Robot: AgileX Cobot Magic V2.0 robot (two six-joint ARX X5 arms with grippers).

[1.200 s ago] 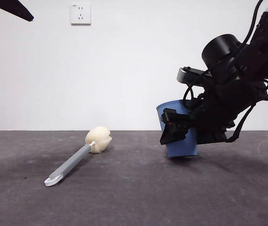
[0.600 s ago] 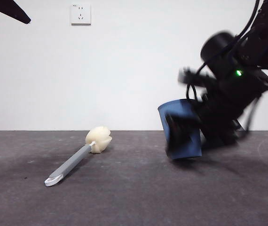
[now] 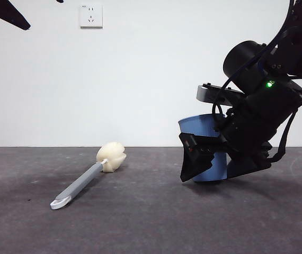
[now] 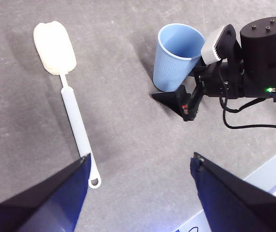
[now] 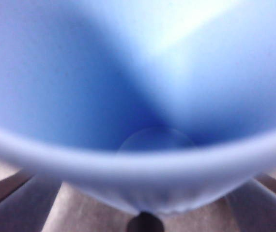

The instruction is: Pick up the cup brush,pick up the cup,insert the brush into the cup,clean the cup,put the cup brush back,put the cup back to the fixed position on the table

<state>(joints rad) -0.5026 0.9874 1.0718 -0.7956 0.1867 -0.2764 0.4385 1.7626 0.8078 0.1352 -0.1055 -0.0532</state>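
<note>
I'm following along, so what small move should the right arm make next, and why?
Probably draw the right gripper back from the cup: its base looks down on the table, nearly upright, and the cup brush already lies apart.

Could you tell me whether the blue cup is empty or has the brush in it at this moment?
Empty: the cup shows a bare blue interior in both wrist views, while the cup brush lies apart on the table.

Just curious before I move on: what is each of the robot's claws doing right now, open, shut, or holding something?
Left gripper: open, holding nothing, above the table.
Right gripper: around the blue cup; whether it grips cannot be told.
</note>
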